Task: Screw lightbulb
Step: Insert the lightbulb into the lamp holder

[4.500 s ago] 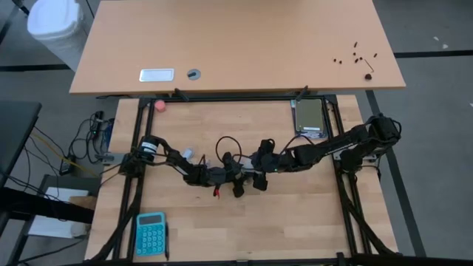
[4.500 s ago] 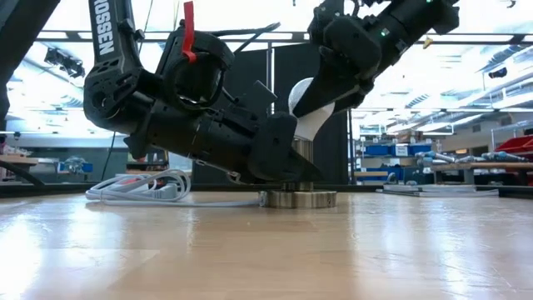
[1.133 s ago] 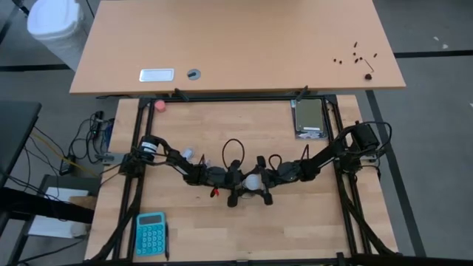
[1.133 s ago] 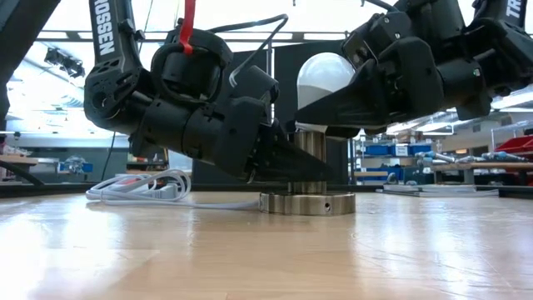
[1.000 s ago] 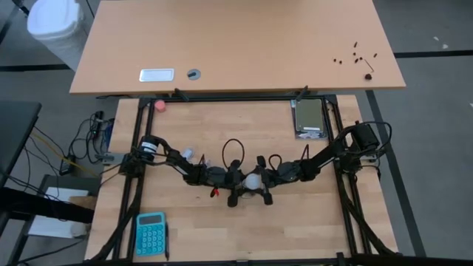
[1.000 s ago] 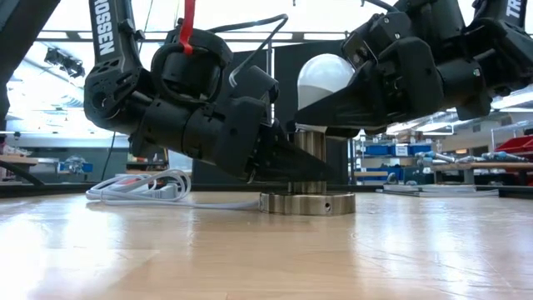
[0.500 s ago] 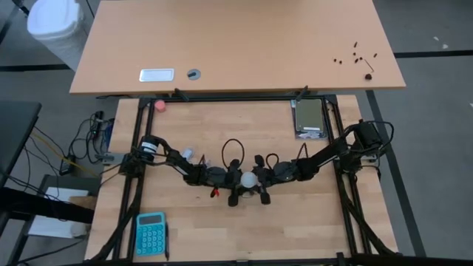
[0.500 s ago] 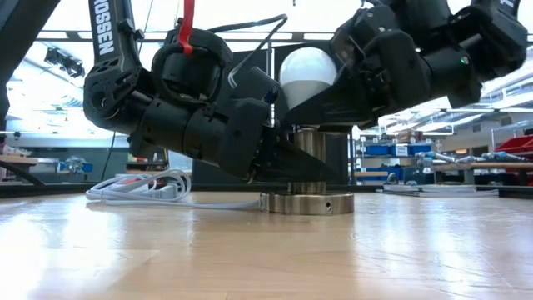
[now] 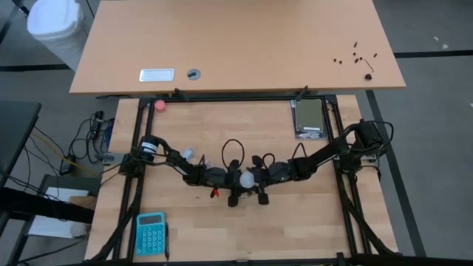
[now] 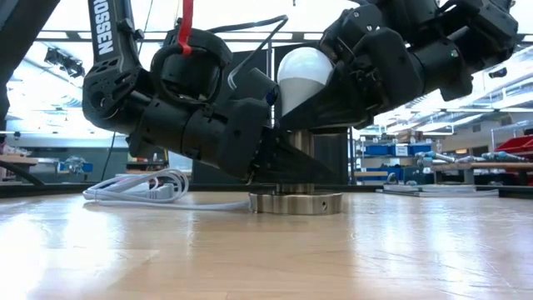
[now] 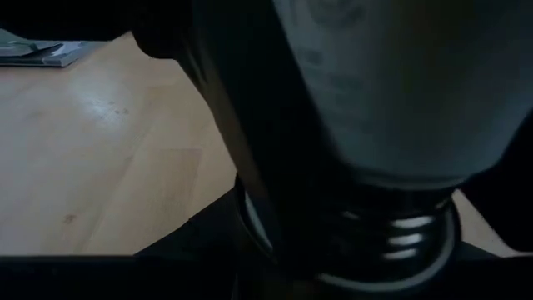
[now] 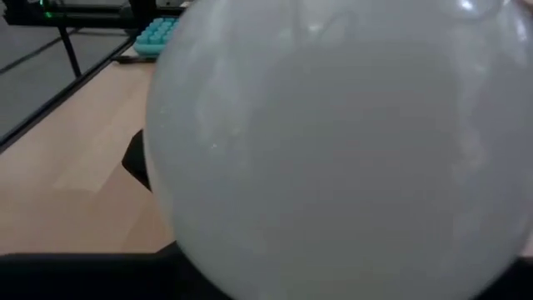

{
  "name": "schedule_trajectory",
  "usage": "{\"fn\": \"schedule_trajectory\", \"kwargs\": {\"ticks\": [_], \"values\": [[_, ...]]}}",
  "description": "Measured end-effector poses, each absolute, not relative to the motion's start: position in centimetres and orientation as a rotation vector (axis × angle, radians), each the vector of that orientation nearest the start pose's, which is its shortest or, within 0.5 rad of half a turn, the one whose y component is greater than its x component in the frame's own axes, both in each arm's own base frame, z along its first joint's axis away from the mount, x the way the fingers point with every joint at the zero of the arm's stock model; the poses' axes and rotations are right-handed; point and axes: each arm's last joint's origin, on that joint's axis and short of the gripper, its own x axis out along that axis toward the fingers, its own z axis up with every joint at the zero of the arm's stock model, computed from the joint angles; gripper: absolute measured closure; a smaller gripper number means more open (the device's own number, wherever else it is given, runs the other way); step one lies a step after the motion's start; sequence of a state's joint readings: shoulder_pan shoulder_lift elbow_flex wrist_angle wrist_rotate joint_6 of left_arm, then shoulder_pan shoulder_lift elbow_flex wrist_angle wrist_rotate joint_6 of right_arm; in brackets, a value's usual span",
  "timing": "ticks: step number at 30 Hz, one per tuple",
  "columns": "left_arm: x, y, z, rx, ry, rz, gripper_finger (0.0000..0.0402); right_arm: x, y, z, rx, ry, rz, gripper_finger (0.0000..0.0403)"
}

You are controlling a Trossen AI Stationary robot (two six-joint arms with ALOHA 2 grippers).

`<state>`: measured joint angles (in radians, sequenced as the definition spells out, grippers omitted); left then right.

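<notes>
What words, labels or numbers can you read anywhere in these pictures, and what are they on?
"OSSEN", white capitals, cut off at the picture's edge, on the left arm in the low view.
Calculator keys: too small to read.
Grey print on the lightbulb in the left wrist view: too blurred to read.
Nothing else legible.

Grey floor (image 9: pixel 429 111), white bin (image 9: pixel 53 22), bright workshop shelving (image 10: pixel 400 150) behind.
</notes>
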<state>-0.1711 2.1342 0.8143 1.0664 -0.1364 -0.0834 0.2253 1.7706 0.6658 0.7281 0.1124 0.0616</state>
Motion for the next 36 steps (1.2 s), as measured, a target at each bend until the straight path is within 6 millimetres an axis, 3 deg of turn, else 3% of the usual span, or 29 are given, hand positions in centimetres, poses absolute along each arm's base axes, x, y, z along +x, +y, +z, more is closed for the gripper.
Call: {"fn": "schedule_trajectory", "kwargs": {"ticks": [11, 21, 31, 36], "values": [[36.9, -5.8, 8.2, -0.041, 0.235, 0.008, 0.0193, 32.1, 6.8, 14.9, 0.021, 0.409, 0.1, 0.0212], [36.9, -5.9, 8.2, -0.013, 0.235, 0.019, 0.0189, 32.3, 6.7, 14.6, 0.027, 0.462, 0.085, 0.021], [36.9, -6.1, 8.1, -0.013, 0.239, 0.005, 0.0125, 32.2, 6.6, 14.4, 0.02, 0.48, 0.068, 0.021], [36.6, -6.1, 8.1, 0.007, 0.246, -0.025, 0.0115, 32.2, 6.5, 14.3, 0.022, 0.491, 0.048, 0.021]]}}
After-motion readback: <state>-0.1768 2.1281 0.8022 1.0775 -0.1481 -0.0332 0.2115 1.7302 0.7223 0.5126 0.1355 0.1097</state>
